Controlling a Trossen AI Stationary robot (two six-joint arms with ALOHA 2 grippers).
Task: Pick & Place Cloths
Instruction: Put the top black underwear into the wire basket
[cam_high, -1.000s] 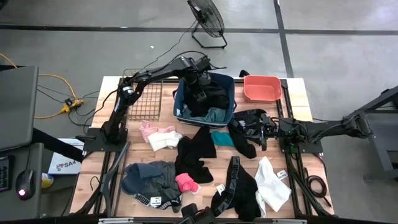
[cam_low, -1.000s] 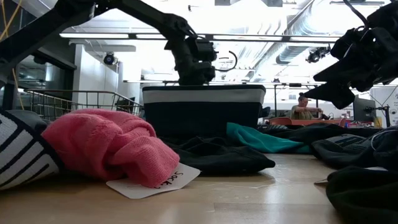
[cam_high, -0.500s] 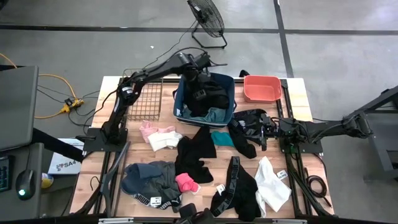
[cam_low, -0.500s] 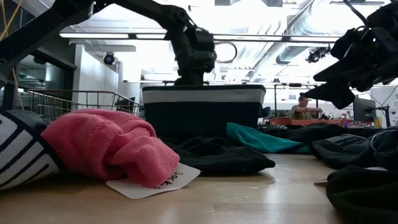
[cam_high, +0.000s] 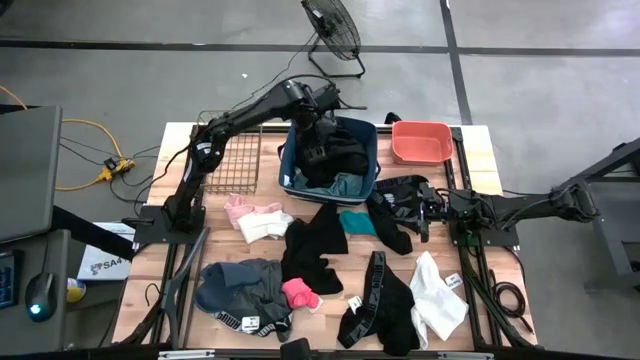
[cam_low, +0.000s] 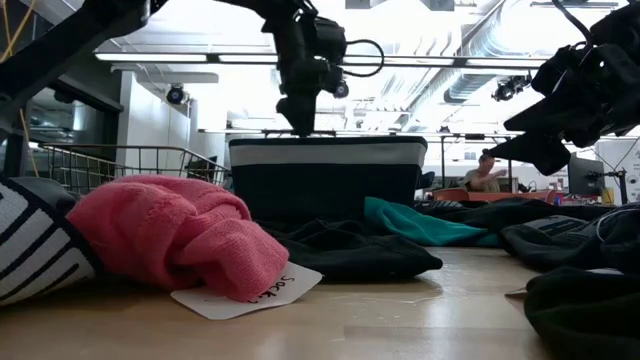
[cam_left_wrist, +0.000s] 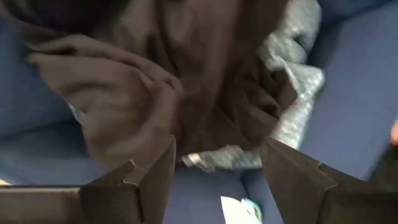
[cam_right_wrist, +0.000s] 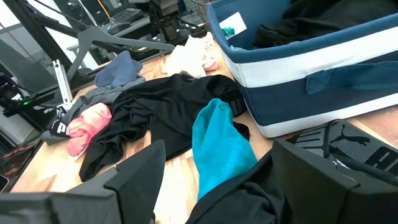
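Observation:
My left gripper (cam_high: 314, 146) (cam_low: 300, 122) hangs open above the blue bin (cam_high: 368, 132), fingers pointing down. In its wrist view (cam_left_wrist: 217, 149) a black cloth (cam_left_wrist: 180, 81) and a grey cloth (cam_left_wrist: 292, 106) lie in the bin below it. My right gripper (cam_high: 418, 210) (cam_right_wrist: 217, 149) is open near the table's right side, by a black cloth (cam_high: 398, 192). More cloths lie spread on the table: pale pink and white (cam_high: 255, 218), black (cam_high: 315, 245), teal (cam_high: 357, 222) (cam_right_wrist: 221, 146), bright pink (cam_high: 300, 293) (cam_low: 170, 235), grey (cam_high: 240, 280) and white (cam_high: 437, 300). My left gripper touches nothing. My right gripper has black cloth (cam_right_wrist: 239, 199) low between its open fingers; I cannot tell whether it touches it.
A coral tub (cam_high: 420, 142) stands right of the bin, a wire basket (cam_high: 232, 165) left of it. A black banded garment (cam_high: 380, 305) lies at the near edge. A fan (cam_high: 332, 28) stands on the floor beyond the table. A person (cam_low: 487, 172) sits far off in the room.
My left gripper has risen straight up out of the blue bin; its fingertips now stand above the rim. The cloths in the bin and on the table have stayed where they were.

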